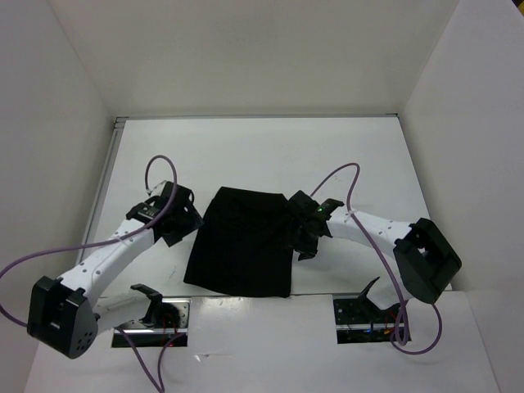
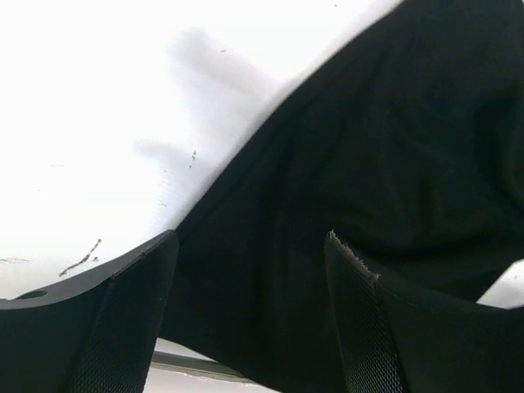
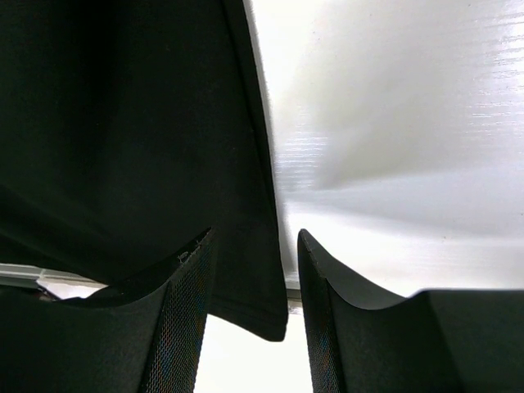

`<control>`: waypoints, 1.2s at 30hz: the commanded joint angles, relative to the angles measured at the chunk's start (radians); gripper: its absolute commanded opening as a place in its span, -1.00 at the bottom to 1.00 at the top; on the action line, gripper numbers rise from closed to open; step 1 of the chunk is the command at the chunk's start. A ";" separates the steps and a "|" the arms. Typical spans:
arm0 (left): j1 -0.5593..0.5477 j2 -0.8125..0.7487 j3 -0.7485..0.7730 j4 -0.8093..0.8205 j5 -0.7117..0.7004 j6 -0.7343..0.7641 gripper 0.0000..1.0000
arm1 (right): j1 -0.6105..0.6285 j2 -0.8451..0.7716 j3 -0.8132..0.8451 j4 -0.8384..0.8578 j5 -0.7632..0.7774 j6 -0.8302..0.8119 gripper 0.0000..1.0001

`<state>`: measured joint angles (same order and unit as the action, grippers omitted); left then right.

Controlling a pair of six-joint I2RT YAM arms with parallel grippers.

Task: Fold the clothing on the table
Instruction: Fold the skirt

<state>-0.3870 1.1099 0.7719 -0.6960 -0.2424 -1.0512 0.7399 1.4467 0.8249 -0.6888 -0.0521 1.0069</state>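
Black clothing (image 1: 241,246) lies flat, approx. trapezoid, w/ white table (image 1: 246,155) showing on all sides of it. L gripper (image 2: 251,241) sits at clothing's left edge, approx. midway along it: fingers (image 2: 131,327) spread wide, fabric under the gap, nothing pinched. R gripper (image 3: 255,237) is at clothing's right edge, twd near end. Its jaws are apart, and the clothing's edge runs btw them w/o being clamped.
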 commanded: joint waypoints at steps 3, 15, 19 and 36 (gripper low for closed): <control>0.014 0.129 -0.020 -0.031 0.000 -0.007 0.56 | 0.012 -0.029 0.000 -0.023 0.005 0.016 -0.01; 0.014 0.295 -0.066 0.042 0.021 0.013 0.39 | 0.012 -0.060 -0.030 -0.032 0.005 0.025 -0.01; -0.006 0.331 -0.066 0.055 0.031 0.022 0.03 | 0.012 -0.060 -0.030 -0.023 -0.005 0.025 -0.01; -0.006 0.331 -0.066 0.064 0.058 0.049 -1.00 | 0.012 0.142 -0.020 0.120 -0.034 0.016 -0.53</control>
<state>-0.3916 1.4139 0.7193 -0.5976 -0.1776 -1.0218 0.7422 1.5543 0.7982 -0.6247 -0.0986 1.0210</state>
